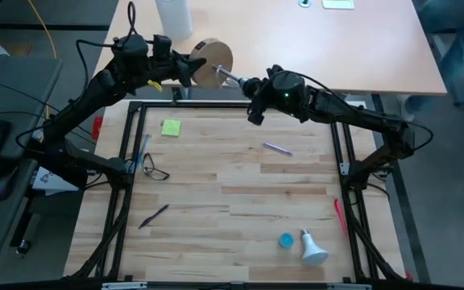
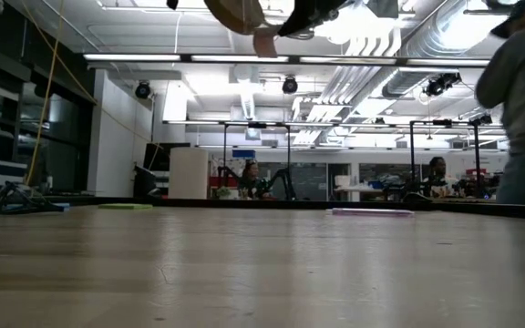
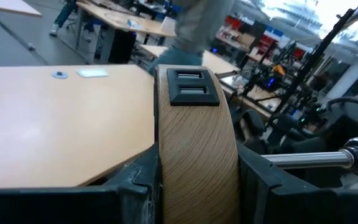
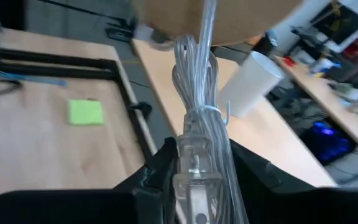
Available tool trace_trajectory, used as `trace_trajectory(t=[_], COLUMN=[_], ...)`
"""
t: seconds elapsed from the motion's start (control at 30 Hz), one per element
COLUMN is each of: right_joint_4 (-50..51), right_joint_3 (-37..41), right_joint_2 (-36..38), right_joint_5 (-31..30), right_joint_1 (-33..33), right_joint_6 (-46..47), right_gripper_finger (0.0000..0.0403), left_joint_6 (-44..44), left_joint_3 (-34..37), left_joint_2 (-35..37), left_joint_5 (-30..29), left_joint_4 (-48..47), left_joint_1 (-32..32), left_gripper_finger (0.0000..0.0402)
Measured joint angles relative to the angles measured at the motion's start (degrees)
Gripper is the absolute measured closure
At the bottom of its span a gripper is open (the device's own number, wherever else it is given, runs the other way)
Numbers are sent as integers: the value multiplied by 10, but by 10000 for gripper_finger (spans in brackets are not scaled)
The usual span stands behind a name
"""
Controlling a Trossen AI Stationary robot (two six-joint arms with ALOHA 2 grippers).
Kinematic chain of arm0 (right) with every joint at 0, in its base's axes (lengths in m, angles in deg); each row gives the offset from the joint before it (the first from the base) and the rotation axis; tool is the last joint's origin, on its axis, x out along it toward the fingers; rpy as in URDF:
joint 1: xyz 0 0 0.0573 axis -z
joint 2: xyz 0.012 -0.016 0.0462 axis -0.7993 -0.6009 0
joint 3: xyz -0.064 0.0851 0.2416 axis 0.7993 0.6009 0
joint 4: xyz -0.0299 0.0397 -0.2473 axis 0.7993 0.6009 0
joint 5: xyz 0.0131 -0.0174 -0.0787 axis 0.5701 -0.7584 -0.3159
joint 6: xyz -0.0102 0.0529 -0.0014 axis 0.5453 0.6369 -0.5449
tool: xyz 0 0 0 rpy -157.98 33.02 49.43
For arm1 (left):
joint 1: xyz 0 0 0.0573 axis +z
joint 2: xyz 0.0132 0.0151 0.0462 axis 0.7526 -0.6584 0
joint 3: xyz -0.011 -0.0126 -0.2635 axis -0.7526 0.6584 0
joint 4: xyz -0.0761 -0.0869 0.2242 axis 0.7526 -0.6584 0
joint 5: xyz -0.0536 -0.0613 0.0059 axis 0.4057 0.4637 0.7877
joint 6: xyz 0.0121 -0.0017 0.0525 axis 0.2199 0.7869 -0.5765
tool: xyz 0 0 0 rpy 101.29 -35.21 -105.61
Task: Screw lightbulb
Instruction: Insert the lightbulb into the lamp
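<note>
The white lightbulb (image 1: 312,248) lies on its side on the table near the near right corner, far from both grippers. My left gripper (image 1: 190,68) is shut on the round wooden disc base (image 1: 213,62), held on edge high above the table's far edge. The disc also shows in the left wrist view (image 3: 194,155) and at the top of the low view (image 2: 237,13). My right gripper (image 1: 248,84) is shut on a bundle of clear cord (image 4: 197,143) that runs to the disc. The socket is hidden. My left gripper pinches the wooden disc between its two fingers, one on each flat face, at the rim (image 3: 194,186). It comes level from the table's left. The disc stands on edge, lifted clear, with its black rim switch (image 3: 191,87) facing the gripper. My right gripper pinches the coiled clear cord at its plug end (image 4: 194,180) between its two fingers. It comes from the table's right, the fingers pointing along the bundle toward the disc. The bundle (image 1: 230,78) is lifted clear and reaches to the disc.
A tall white cylinder (image 1: 173,16) stands on the far desk behind the disc. On the table lie a green note (image 1: 171,127), glasses (image 1: 153,167), pens (image 1: 153,216) (image 1: 277,148), a blue cap (image 1: 286,240) and a red pen (image 1: 339,216). A person (image 2: 522,100) stands at the right.
</note>
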State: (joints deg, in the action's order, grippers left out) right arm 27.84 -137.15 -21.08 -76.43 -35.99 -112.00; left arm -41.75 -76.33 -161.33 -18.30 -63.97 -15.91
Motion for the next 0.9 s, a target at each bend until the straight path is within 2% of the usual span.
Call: trace_trajectory(t=[0.23, 0.43, 0.67, 0.83, 0.9], right_joint_4=[0, -5, 6, 15, 27], right_joint_3=[0, -3, -43, -72, -80], right_joint_2=[24, 37, 38, 41, 41], right_joint_5=[-69, -76, -84, -79, -80], right_joint_1=[6, 23, 28, 27, 28], right_joint_6=[-67, -103, -165, -173, -175], right_gripper_finger=[306, 306, 307, 309, 309], left_joint_6=[-32, -28, -20, -64, -62], left_joint_3=[0, -1, -3, 2, 0], left_joint_2=[0, -6, -27, -35, -30], left_joint_5=[-5, -21, -26, -84, -84], left_joint_4=[-79, -98, -131, -139, -141], left_joint_1=[0, 0, 0, 0, 0], left_gripper_finger=[283, 283, 283, 283, 283])
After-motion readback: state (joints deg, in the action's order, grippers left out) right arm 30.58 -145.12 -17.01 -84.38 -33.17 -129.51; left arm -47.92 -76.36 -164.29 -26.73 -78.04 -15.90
